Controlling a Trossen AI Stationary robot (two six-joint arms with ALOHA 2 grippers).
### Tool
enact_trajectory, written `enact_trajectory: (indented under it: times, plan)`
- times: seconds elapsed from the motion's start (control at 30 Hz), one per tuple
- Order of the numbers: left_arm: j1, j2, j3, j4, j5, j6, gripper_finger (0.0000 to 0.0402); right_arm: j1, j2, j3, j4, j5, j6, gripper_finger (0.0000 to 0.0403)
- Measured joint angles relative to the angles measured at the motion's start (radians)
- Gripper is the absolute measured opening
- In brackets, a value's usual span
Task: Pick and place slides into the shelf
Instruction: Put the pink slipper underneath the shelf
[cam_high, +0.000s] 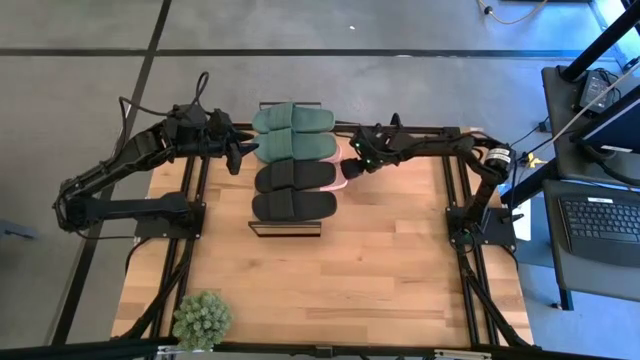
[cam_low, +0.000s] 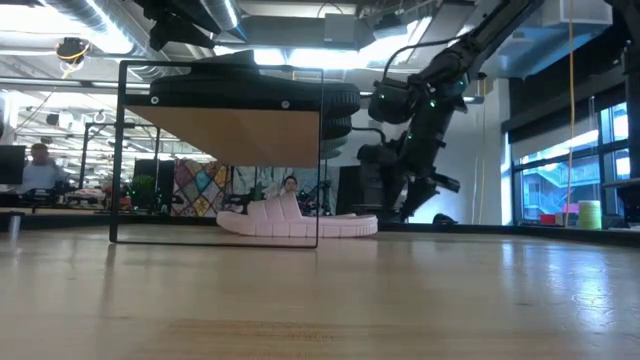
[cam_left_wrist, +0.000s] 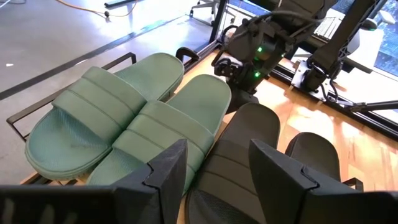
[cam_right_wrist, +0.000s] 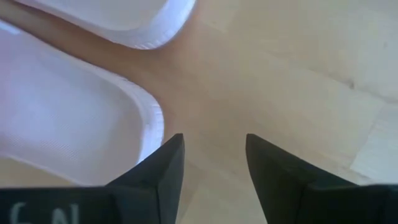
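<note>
Shelf top is full: two green slides and two black slides. Pink slides sit under it on the table. Right gripper open, empty, just beside them, likely withdrawing. Left gripper open above the shelf, idle.

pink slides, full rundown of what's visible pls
The pink slides are a pale pink pair with thick, ridged, foam-like soles and one broad strap. They lie flat on the wooden table, under the shelf. From above only a pink edge shows beside the black slides. The right gripper hovers, fingers apart, over bare wood just off one slide's edge, not touching it.
</note>
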Motion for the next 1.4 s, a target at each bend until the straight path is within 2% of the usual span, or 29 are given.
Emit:
enact_trajectory:
  times: [0.2, 0.47, 0.83, 1.1, 1.4]
  plan:
    - [0.000, 0.000, 0.000, 0.000, 0.000, 0.000, 0.0165, 0.005, 0.000, -0.079, 0.098, -0.032, 0.039, 0.0173]
    - [0.000, 0.000, 0.000, 0.000, 0.000, 0.000, 0.0165, 0.024, 0.000, -0.100, 0.203, -0.038, 0.063, 0.0173]
    - [0.000, 0.000, 0.000, 0.000, 0.000, -0.001, 0.0165, 0.038, 0.000, -0.099, 0.203, -0.035, 0.068, 0.0173]
    - [0.000, 0.000, 0.000, 0.000, 0.000, -0.002, 0.0165, 0.046, 0.000, -0.099, 0.301, -0.036, 0.081, 0.0173]
    - [0.000, 0.000, 0.000, 0.000, 0.000, -0.013, 0.0165, 0.044, 0.000, -0.099, 0.286, -0.032, 0.064, 0.0173]
